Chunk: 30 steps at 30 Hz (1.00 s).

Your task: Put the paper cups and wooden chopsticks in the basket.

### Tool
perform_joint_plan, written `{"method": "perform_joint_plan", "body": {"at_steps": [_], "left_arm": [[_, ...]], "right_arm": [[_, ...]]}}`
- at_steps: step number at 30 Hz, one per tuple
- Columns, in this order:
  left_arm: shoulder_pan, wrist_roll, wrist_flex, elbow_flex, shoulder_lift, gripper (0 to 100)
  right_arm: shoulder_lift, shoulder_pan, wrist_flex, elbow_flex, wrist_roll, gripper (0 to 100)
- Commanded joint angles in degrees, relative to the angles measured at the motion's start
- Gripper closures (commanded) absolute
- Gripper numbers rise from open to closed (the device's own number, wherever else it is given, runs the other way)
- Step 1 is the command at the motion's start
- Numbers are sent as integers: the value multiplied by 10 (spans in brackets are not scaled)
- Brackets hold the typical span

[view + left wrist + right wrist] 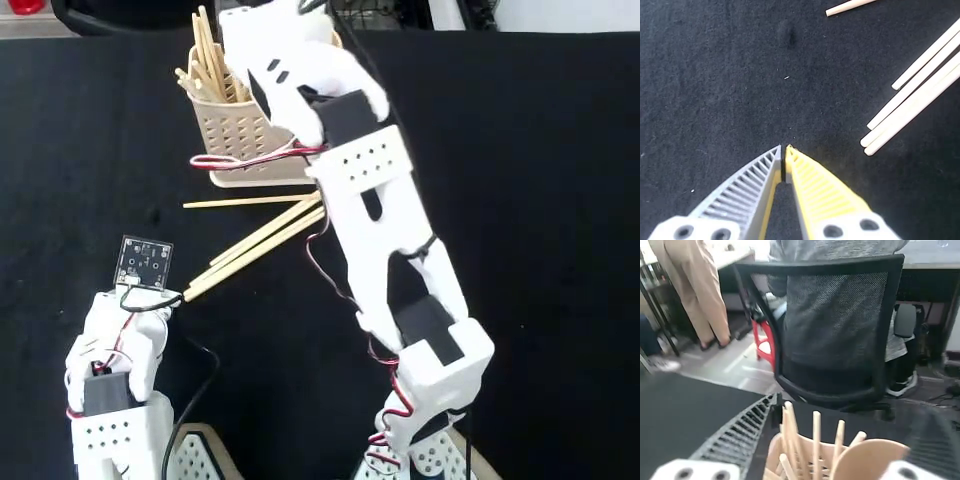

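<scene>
Two fingers of the left gripper (784, 148) met, empty, aimed down at the table (715, 75). Loose chopsticks (912, 107) lay beside it, long axes running diagonally toward the basket (235, 135).

The counter (540, 200) carries a black cloth cover, matt and finely napped, with pale lint specks on it. The loose chopsticks (262, 240) at its middle are pale bare wood, smooth and matt; those standing in the basket (232, 130) look the same. The basket, near the far edge, is beige matt plastic with a perforated wall. The left arm (115, 350) and right arm (370, 190) have white plastic shells with a dull finish. The left gripper (784, 148) is ribbed matt plastic, one side grey, the other yellow.
</scene>
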Motion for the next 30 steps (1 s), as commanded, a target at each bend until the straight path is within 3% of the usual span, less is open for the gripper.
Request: {"method": "perform_joint_plan", "body": {"at_steps": [1, 10, 13, 19, 23, 26, 30], "left_arm": [[-2, -4, -2, 0, -5, 970], [-2, -4, -2, 0, -5, 970], [-2, -4, 0, 0, -5, 970], [-2, -3, 1, -1, -5, 970], [-2, -4, 3, -1, -5, 970], [-2, -4, 3, 0, -5, 970], [-2, -4, 3, 0, -5, 970]], "right_arm": [[-5, 3, 82, -122, -47, 592], [-4, 63, 407, -389, -47, 833], [0, 89, 476, -450, -11, 907], [0, 134, 578, -436, -3, 986], [-9, 177, 576, -305, 12, 968], [-19, 188, 575, -161, 89, 946], [-29, 205, 567, -3, 322, 944]]}}
